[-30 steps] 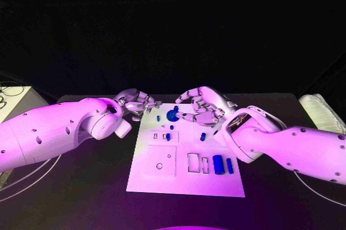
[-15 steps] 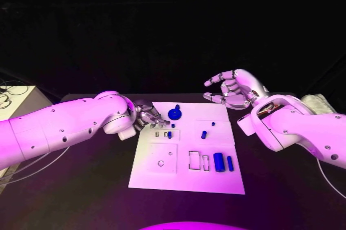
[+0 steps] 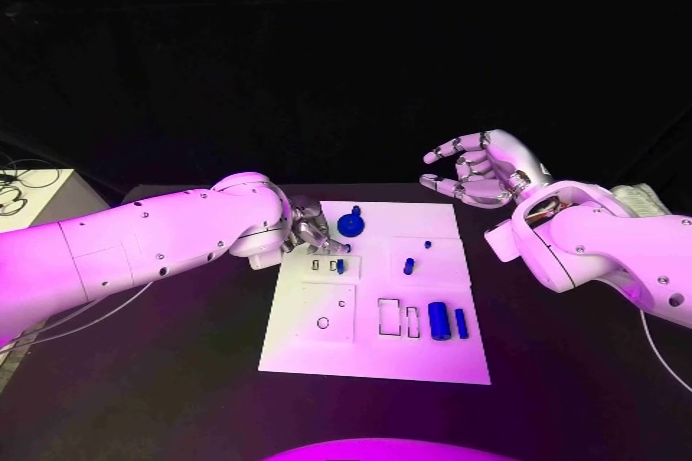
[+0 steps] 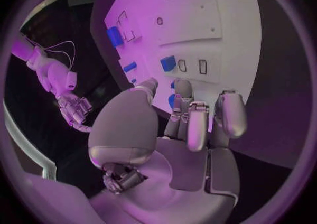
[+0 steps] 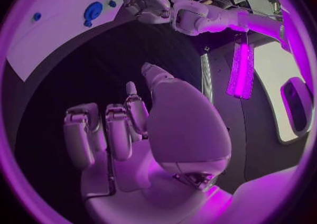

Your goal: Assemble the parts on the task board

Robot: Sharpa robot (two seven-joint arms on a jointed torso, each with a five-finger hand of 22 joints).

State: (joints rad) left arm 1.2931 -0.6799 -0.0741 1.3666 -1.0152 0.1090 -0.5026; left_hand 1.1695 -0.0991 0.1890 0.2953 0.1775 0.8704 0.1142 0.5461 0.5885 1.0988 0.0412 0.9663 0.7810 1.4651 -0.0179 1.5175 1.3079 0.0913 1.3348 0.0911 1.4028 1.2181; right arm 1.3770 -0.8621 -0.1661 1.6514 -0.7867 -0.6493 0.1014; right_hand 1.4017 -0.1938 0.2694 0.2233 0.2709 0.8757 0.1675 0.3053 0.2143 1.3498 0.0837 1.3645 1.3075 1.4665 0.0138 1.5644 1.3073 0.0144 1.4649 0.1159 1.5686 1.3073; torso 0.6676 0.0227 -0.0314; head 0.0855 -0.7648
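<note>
Left hand [image 3: 310, 231] low at task board [image 3: 378, 361] far-left corner, fingers curled, apparently holding nothing; small blue part [image 3: 339, 267] just beside the fingertips, upright in its slot, nearer this hand. Farther right, right hand [image 3: 483, 171] raised off the far edge, fingers loosely spread, empty. Since a second ago: right hand moved away from the round blue part [image 3: 351, 223].

The left hand [image 3: 310, 231] blocks the far-left corner of the task board [image 3: 378, 359], where blue parts [image 3: 351, 224] stand close together, while the right hand [image 3: 483, 171] hangs beyond the far-right corner, leaving the board's near half open to approach.
</note>
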